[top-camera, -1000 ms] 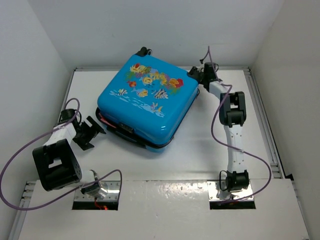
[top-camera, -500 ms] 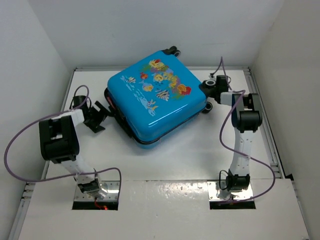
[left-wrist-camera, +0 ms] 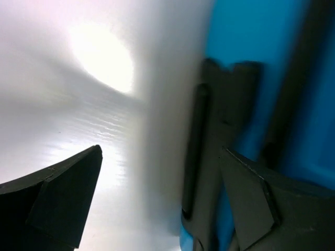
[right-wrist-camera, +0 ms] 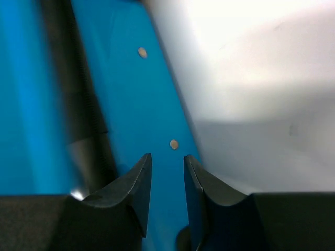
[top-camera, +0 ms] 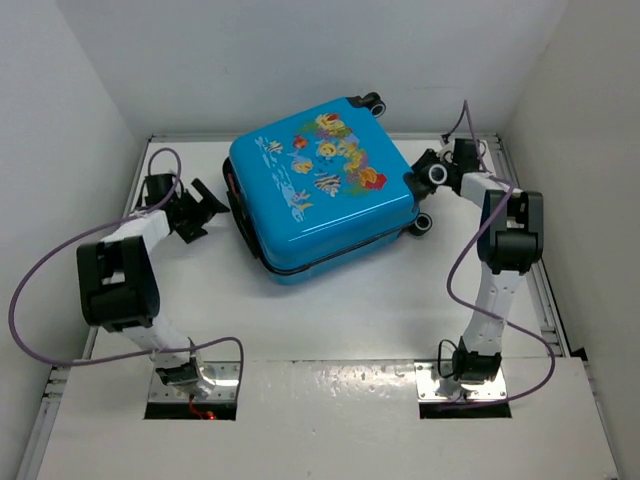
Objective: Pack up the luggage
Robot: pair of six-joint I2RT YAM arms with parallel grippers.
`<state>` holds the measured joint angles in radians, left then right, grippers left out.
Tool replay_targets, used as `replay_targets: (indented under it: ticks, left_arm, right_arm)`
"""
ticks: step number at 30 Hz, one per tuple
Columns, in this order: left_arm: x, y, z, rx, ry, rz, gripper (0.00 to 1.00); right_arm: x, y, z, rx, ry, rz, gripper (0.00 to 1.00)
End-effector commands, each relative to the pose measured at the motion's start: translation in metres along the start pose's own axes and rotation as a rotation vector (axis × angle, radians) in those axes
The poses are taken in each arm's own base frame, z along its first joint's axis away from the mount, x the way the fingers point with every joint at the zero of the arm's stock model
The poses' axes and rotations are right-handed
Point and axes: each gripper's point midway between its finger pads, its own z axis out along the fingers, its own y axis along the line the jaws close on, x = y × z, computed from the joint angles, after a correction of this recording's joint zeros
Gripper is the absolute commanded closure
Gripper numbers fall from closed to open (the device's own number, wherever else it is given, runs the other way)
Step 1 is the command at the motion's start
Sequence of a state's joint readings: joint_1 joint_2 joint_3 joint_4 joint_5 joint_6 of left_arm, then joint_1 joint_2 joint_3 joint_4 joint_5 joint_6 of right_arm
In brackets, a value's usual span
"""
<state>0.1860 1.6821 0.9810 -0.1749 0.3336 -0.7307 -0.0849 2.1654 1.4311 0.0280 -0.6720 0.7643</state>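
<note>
On the table (top-camera: pixel 330 320) lies the luggage (top-camera: pixel 320 200), closed.

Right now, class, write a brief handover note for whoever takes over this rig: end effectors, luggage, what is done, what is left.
Left end effector: wide open, empty, at the left edge of the luggage.
Right end effector: jaws partly open, blue shell showing between them, at the luggage's right side.
Luggage: lies closed on the table, fish print up.
Done: shell closed.
To do: zip cannot be judged; check it.
</note>
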Motion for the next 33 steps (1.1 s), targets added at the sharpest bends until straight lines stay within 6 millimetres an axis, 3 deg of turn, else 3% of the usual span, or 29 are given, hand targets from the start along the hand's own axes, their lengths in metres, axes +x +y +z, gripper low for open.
replay_targets:
  ticks: [1,2,3,4,5,7,9,10,12,13,14,16,17,20,21,22,23,24,28,29,33]
  left_arm:
    - [-0.058,-0.047,-0.059,0.098,-0.208,0.213,0.00]
    - [-0.074,-0.050,-0.066,0.069,-0.255,0.279,0.00]
    - [-0.081,-0.051,-0.074,0.047,-0.282,0.305,0.00]
    - [-0.086,-0.054,-0.080,0.038,-0.299,0.320,0.00]
    - [-0.092,-0.061,-0.084,0.057,-0.312,0.353,0.00]
    - [-0.091,-0.076,-0.089,0.116,-0.300,0.369,0.00]
    - [-0.086,-0.085,-0.080,0.129,-0.277,0.385,0.00]
    - [-0.087,-0.091,-0.078,0.141,-0.278,0.385,0.02]
    - [-0.080,-0.100,-0.066,0.153,-0.256,0.364,0.02]
    - [-0.080,-0.103,-0.063,0.151,-0.255,0.360,0.03]
    - [-0.076,-0.104,-0.059,0.152,-0.242,0.354,0.03]
    - [-0.072,-0.108,-0.046,0.131,-0.231,0.364,0.04]
    - [-0.068,-0.105,-0.040,0.109,-0.214,0.363,0.05]
    - [-0.062,-0.118,-0.027,0.095,-0.196,0.376,0.07]
    - [-0.057,-0.119,-0.020,0.091,-0.188,0.426,0.07]
    - [-0.052,-0.132,-0.016,0.097,-0.193,0.469,0.08]
    - [-0.044,-0.129,-0.010,0.087,-0.166,0.471,0.08]
    - [-0.039,-0.132,-0.003,0.097,-0.144,0.486,0.08]
    - [-0.027,-0.142,0.010,0.132,-0.114,0.506,0.08]
    - [-0.023,-0.148,0.009,0.172,-0.102,0.512,0.08]
    - [-0.014,-0.160,0.014,0.257,-0.061,0.502,0.08]
  right_arm:
    - [-0.066,0.067,-0.054,-0.020,-0.188,-0.255,0.68]
    - [-0.083,0.077,-0.059,-0.013,-0.224,-0.297,0.66]
    - [-0.080,0.068,-0.060,0.034,-0.197,-0.326,0.65]
    - [-0.087,0.055,-0.056,0.099,-0.216,-0.334,0.64]
    - [-0.107,0.070,-0.063,0.086,-0.256,-0.381,0.64]
    - [-0.116,0.064,-0.060,0.110,-0.258,-0.411,0.62]
    - [-0.131,0.081,-0.062,0.081,-0.274,-0.446,0.62]
    - [-0.127,0.063,-0.046,0.086,-0.234,-0.417,0.62]
    - [-0.141,0.071,-0.039,0.051,-0.246,-0.426,0.62]
    - [-0.134,0.063,-0.027,0.028,-0.202,-0.404,0.62]
    - [-0.151,0.082,-0.030,-0.003,-0.240,-0.438,0.62]
    - [-0.140,0.063,-0.003,-0.025,-0.186,-0.396,0.62]
    - [-0.145,0.069,-0.002,-0.042,-0.194,-0.413,0.63]
    - [-0.134,0.063,0.016,-0.062,-0.163,-0.419,0.65]
    - [-0.124,0.059,0.020,-0.074,-0.137,-0.422,0.66]
    - [-0.111,0.057,0.029,-0.074,-0.108,-0.417,0.67]
    - [-0.105,0.056,0.031,-0.083,-0.095,-0.409,0.67]
    - [-0.084,0.054,0.035,-0.125,-0.044,-0.402,0.67]
    - [-0.052,0.086,0.041,-0.252,0.015,-0.453,0.69]
    - [-0.035,0.104,0.047,-0.293,0.047,-0.477,0.69]
    - [-0.010,0.147,0.053,-0.402,0.061,-0.563,0.69]
